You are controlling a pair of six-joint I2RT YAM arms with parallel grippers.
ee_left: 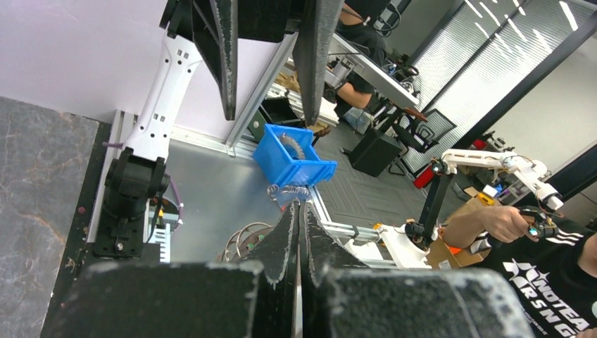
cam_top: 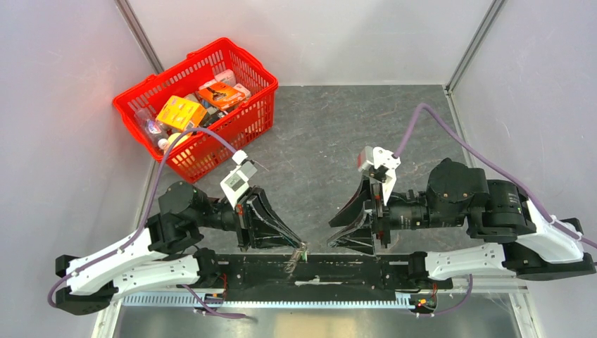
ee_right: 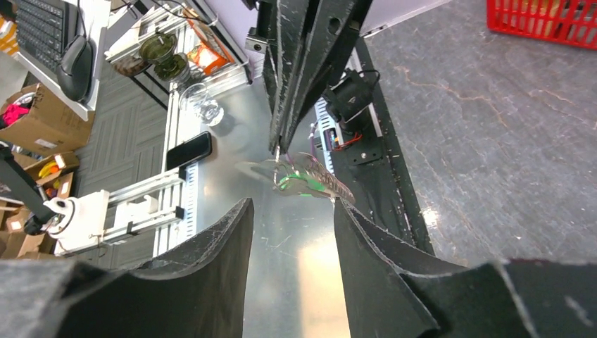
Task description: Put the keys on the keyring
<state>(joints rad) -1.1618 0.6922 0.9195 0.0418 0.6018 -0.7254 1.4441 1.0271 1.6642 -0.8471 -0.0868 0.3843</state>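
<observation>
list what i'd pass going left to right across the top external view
red basket → left gripper → right gripper; the keyring overlaps the left gripper's tip, so it is left out of the order

Grey marbled counter (cam_top: 338, 134), boxed in by plain pale walls (cam_top: 63, 70), metal posts (cam_top: 473, 42) up the far corners. Past the near edge, just open office: dark carpet tiles (ee_right: 120, 120), bright strip lights (ee_left: 572, 13) overhead. Blue bin (ee_left: 292, 163) sitting on a brushed metal shelf (ee_left: 211, 204). Off to the other side, keyboard (ee_right: 39, 28) and mouse (ee_right: 76, 67) on a desk, phone (ee_right: 189, 150) lying flat, cardboard box (ee_right: 35, 120) nearby.
</observation>
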